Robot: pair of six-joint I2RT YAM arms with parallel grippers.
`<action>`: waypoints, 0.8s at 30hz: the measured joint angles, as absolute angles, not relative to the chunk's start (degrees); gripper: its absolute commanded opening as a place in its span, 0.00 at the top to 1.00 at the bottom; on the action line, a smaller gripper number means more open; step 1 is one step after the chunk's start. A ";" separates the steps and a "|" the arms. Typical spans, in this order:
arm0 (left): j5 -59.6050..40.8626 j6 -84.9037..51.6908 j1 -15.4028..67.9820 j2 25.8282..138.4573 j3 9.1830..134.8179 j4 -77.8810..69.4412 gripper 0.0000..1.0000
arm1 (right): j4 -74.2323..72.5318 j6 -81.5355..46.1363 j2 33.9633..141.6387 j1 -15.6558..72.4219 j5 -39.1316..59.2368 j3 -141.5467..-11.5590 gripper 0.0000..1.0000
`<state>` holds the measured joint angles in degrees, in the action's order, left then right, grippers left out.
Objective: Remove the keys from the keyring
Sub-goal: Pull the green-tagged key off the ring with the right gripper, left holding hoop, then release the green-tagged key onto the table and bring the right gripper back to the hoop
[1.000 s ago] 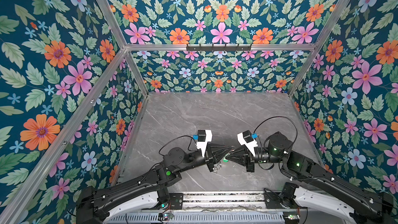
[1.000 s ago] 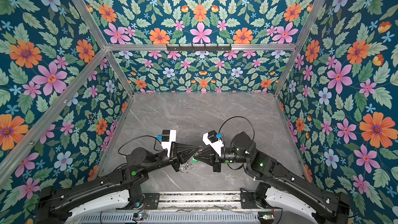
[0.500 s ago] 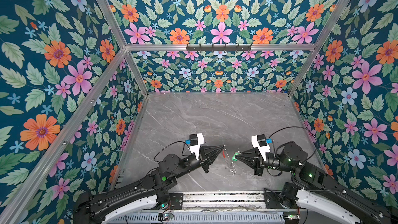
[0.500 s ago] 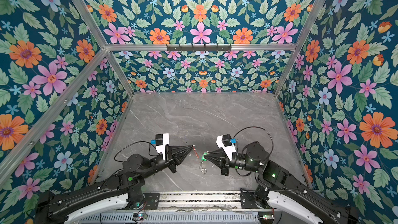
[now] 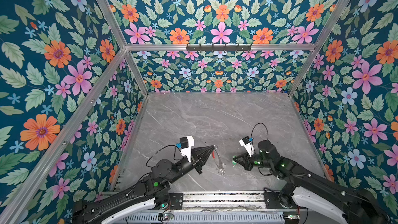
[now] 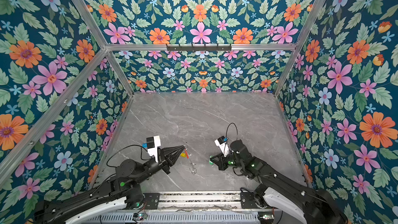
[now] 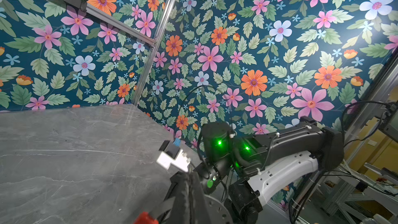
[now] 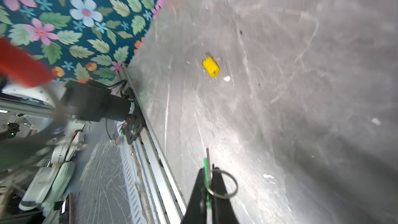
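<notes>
I see both arms stretched out over the grey worktop [image 5: 215, 121] from the near rail. The wrists are turned inward, so the two tools face each other across a clear gap.

The left arm [image 5: 168, 169] ends in the left tool [image 5: 213, 146]. Its tips are pressed together on the top of the keyring [image 5: 218, 160]. The thin hoop hangs edge-on below the tips, with its red sleeve [image 5: 213, 155] just under them. A small cluster of silver rings sits at its lower end. I cannot tell whether that end touches the worktop.

The right arm [image 5: 290, 169] ends in the right tool [image 5: 234, 160], well apart from the hoop. In the right wrist view its tips pinch the green key tag [image 8: 207, 167] edge-on. The tag's split ring [image 8: 236, 185] sticks out beside the tips, linked to nothing else.

The yellow key tag [image 6: 183, 155] appears to lie on the worktop just beneath the left tool, apart from both tools.
</notes>
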<state>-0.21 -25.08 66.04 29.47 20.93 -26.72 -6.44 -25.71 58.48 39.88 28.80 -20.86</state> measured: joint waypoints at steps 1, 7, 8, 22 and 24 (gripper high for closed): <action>-0.21 -25.08 66.04 29.56 21.02 -26.48 1.00 | -8.03 -25.93 61.10 39.81 28.97 -21.04 1.00; -0.14 -25.30 66.04 30.20 21.15 -25.74 1.00 | -13.15 -26.79 72.69 39.24 27.94 -24.88 1.00; -0.16 -25.30 66.04 30.24 21.15 -25.74 1.00 | -13.54 -26.76 74.61 38.98 27.53 -25.63 1.00; -0.19 -25.50 66.04 30.41 21.02 -25.74 1.00 | -13.98 -28.42 80.31 38.65 21.08 -27.27 0.39; -0.10 -25.52 66.04 30.41 21.02 -25.74 1.00 | -13.37 -28.42 77.76 38.63 19.81 -27.20 0.37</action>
<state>-0.10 -25.52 66.04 30.41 21.02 -25.74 -13.37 -28.42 77.76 38.63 19.81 -27.20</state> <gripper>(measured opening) 0.050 0.625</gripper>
